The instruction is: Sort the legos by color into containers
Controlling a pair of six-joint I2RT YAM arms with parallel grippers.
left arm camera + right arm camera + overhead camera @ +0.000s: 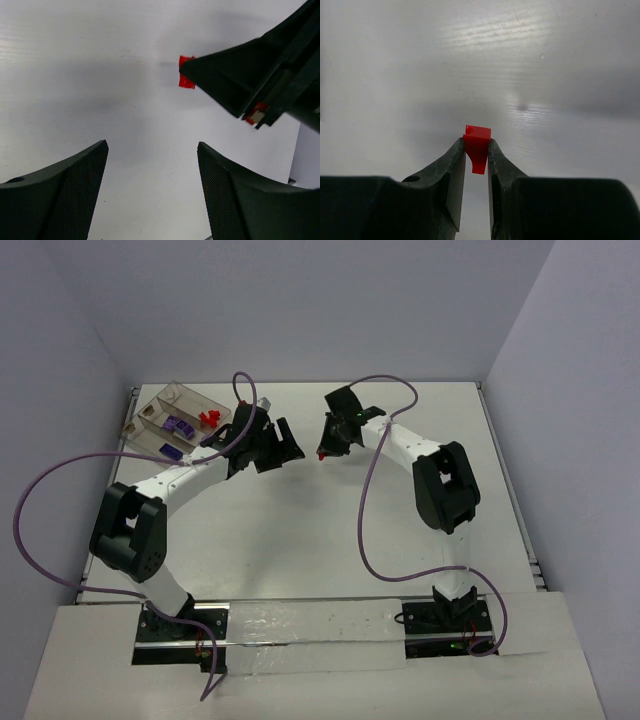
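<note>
My right gripper (477, 142) is shut on a small red lego (478, 146), held between its fingertips above the white table. In the top view the gripper (322, 450) is at mid table with the red piece (319, 455) at its tip. The left wrist view shows the same red lego (186, 79) at the tip of the right gripper. My left gripper (290, 448) is open and empty, facing the right one, a short gap apart. The clear tray (150, 411) lies at the far left. It holds purple legos (178, 425) and a red piece (209, 419).
The white table (320, 540) has walls behind and on both sides. Purple cables loop from both arms. A blue brick (172, 451) lies in the tray's near compartment beside my left arm.
</note>
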